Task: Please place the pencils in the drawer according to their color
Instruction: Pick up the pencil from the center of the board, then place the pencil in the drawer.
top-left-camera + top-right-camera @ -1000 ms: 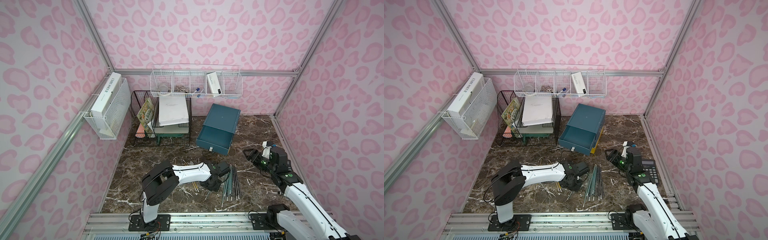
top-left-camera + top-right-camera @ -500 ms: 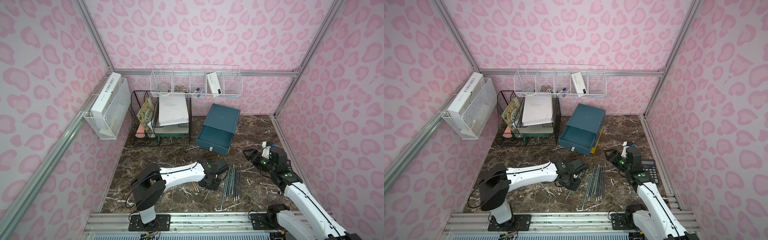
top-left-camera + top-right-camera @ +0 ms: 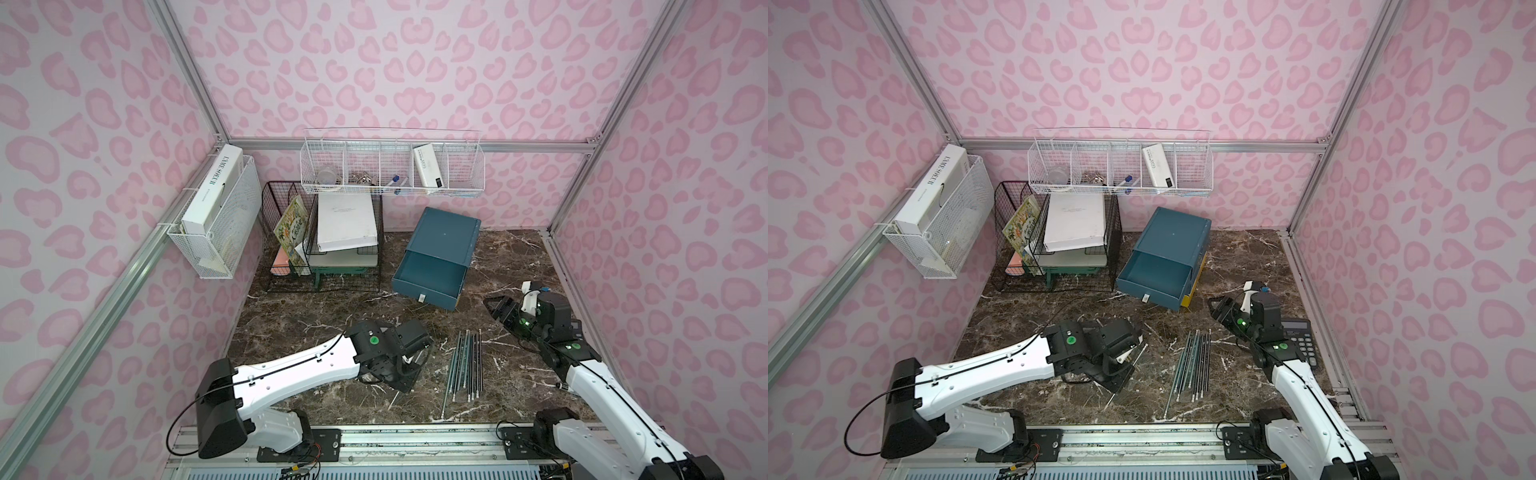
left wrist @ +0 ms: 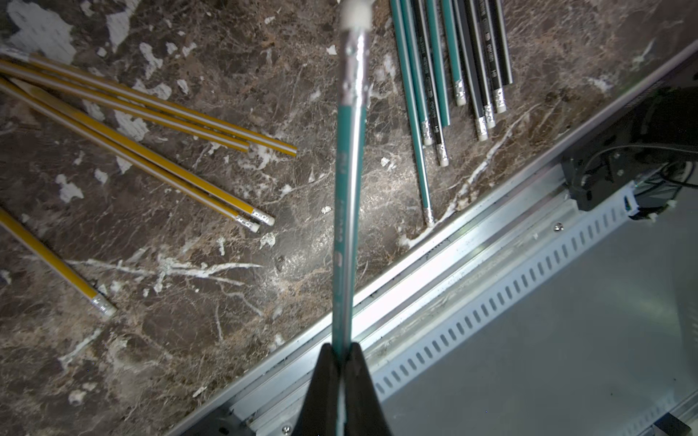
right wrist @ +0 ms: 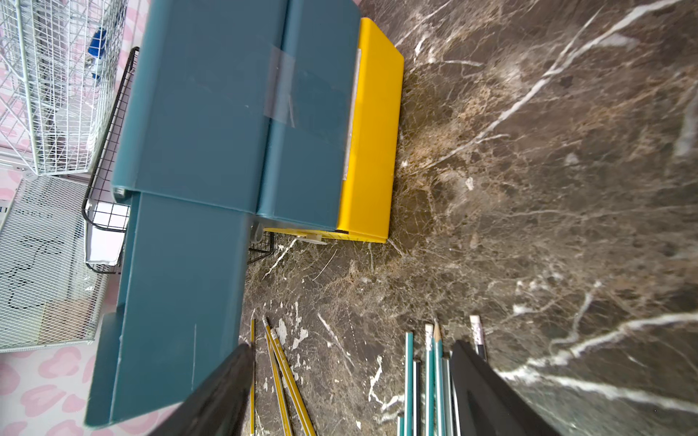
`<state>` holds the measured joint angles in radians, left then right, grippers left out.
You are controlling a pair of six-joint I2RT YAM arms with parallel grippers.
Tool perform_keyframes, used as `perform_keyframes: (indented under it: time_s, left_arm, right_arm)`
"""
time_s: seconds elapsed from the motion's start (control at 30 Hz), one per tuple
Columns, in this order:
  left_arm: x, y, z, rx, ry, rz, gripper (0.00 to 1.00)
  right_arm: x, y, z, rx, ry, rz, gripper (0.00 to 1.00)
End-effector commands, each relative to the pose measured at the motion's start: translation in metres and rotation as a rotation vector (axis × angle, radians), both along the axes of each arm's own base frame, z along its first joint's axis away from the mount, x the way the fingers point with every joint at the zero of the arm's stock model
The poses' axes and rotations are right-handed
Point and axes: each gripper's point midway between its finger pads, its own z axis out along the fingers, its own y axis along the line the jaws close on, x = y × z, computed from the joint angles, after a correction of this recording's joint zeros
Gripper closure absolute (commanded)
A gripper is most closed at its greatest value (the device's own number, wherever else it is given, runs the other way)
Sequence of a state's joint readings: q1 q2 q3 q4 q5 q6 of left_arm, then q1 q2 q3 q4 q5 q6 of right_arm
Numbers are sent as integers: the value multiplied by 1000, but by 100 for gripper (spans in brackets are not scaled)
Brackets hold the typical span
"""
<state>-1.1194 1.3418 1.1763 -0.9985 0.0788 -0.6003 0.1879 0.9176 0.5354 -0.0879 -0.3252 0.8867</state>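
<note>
Black wire rack [image 3: 347, 286] just beside drawer [image 3: 444, 232].

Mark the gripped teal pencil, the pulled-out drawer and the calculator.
teal pencil [image 4: 349, 211]: left wrist view, mid-shaft.
drawer [image 3: 430, 272]: in a top view, bare inner floor.
calculator [image 3: 1305, 345]: in a top view, keypad.

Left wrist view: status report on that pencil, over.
Left gripper shut on thin teal-green pencil. Right gripper open, empty. Top teal plastic drawer pulled out, nothing seen blocking it. Other pencils loose on dark marble table.
</note>
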Motion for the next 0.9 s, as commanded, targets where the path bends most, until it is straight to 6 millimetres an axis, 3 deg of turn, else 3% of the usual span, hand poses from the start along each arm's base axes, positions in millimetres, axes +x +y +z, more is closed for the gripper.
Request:
perform_keyframes:
  time_s: [0.0,0.2,0.5,0.67,0.87]
  left_arm:
    - [-6,11,20,-19,2,16,100]
    - [21,-15,71,-184,-133,85,100]
    - [98,-67,158,-496,-257,318,100]
    - [142,-80,179,-665,-208,606,100]
    - [173,-83,189,-769,-176,887,100]
  right_arm:
    - [4,3,8,18,-34,7,20]
    - [8,5,10,34,-39,10,20]
    - [10,6,22,43,-61,13,20]
    - [11,7,29,52,-74,11,20]
    - [14,8,36,62,-85,14,20]
